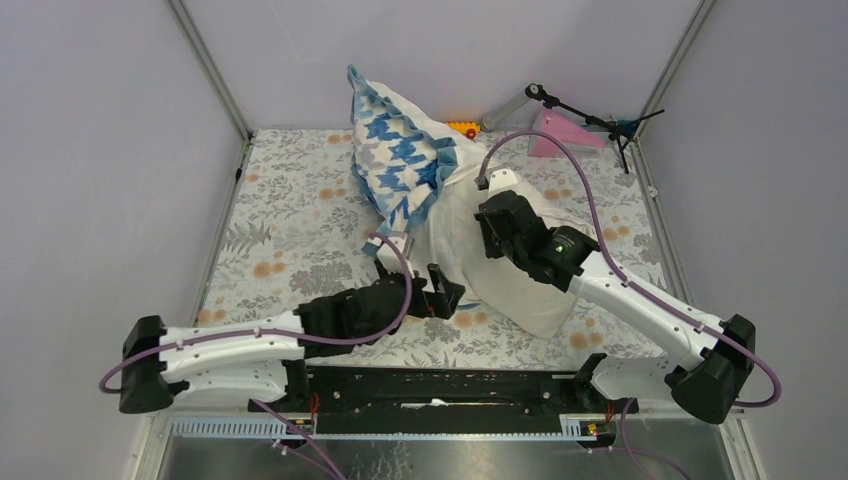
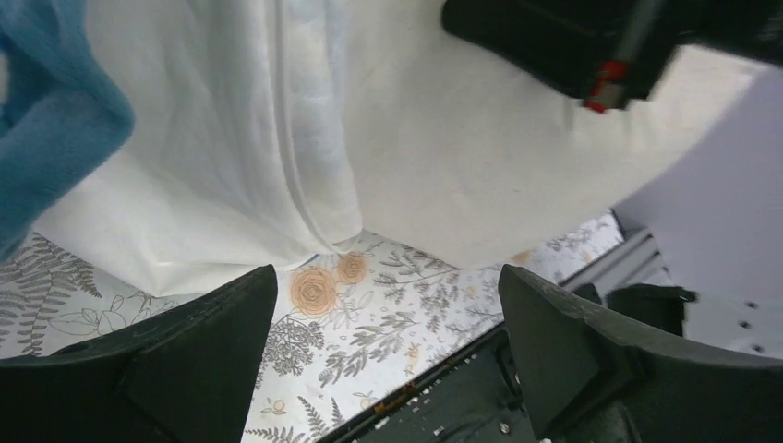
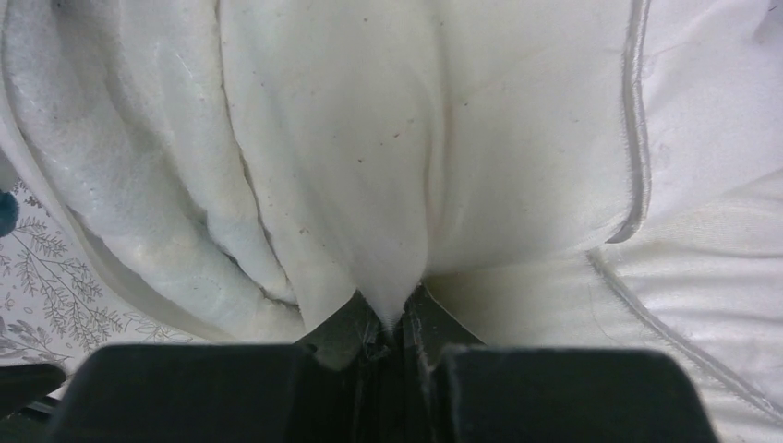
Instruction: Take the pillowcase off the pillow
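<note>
The pillowcase (image 1: 400,150) is still partly on the pillow (image 1: 520,295), at its far end

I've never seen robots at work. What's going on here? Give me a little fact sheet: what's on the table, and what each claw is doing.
pillowcase: blue-and-white print, bunched up at the far side, seemingly covering only the far end of the pillow
pillow: plain cream, mostly bare, lying on the floral table cloth
left claw: open, empty, just short of the pillow's near edge
right claw: shut, pinching a fold of the pillow
job: not finished, the cover is not fully off
</note>
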Controlling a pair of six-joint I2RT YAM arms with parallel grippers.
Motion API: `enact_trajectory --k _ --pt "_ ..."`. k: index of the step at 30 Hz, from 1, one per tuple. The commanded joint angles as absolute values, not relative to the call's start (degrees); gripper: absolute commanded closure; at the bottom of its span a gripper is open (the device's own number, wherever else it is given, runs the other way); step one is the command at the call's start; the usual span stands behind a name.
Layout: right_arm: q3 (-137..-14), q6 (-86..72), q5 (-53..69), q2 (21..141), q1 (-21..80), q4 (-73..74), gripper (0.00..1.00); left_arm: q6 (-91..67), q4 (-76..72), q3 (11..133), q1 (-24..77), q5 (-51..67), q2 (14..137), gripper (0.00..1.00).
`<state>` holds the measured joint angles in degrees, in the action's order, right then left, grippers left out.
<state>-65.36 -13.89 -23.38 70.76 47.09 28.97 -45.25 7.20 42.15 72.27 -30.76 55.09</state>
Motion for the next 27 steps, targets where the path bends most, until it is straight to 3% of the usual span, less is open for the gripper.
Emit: enact_trajectory --k 1,8,15,17,20,24,25,27 --pt "-65.8 -15.93 -20.78 68.95 46.85 27.42 1.0 -48.38 0.28 41.07 72.49 -36.68 60.02 0.01" --pt "-63.89 -15.92 -19.24 66.51 46.78 26.2 1.0 -52.7 -8.54 35.82 64.7 -28.89 62.67 0.07" --pt "-63.15 -15.39 -18.79 65.32 46.83 26.17 1.0 -50.36 -11.92 38.85 60.39 -19.37 69.47 0.03" --pt "-62.98 -15.29 -19.46 64.95 46.86 26.19 1.0 -50.07 -10.89 40.18 59.37 -18.36 71.36 0.13" --pt "-62.57 -15.29 -20.62 63.72 46.79 26.42 1.0 -49.88 -9.49 39.73 56.11 -17.84 70.92 0.39" --pt "-61.39 -14.4 -22.93 60.99 46.31 26.86 1.0 -48.73 -4.77 38.21 48.36 -15.64 66.49 0.95" --pt "-61.35 -14.2 -24.1 60.24 45.97 27.19 1.0 -47.93 -2.57 38.1 46.18 -16.16 64.82 1.0" --pt "-61.43 -14.06 -27.12 58.71 44.32 28.21 1.0 -45.86 2.75 38.67 42.71 -18.99 60.37 1.0"
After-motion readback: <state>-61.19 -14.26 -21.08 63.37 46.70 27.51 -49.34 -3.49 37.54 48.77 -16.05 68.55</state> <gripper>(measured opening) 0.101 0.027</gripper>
